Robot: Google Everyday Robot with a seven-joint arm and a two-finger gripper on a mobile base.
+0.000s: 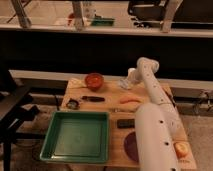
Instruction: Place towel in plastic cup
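White tubular arm (pixel 152 136), pincer (pixel 128 80) over table (pixel 113 95)

A wooden table (pixel 112 92) stands before a dark wall (pixel 60 55).

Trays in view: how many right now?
1: a green tray at the front left of the table. The arm may hide others. The gripper is at the back edge.

Pale crumpled towel (pixel 123 84), bunched in a small loose heap, lying near the far edge of the surface toward 1 o'clock, my jaws just at its 2 o'clock side, contact unclear
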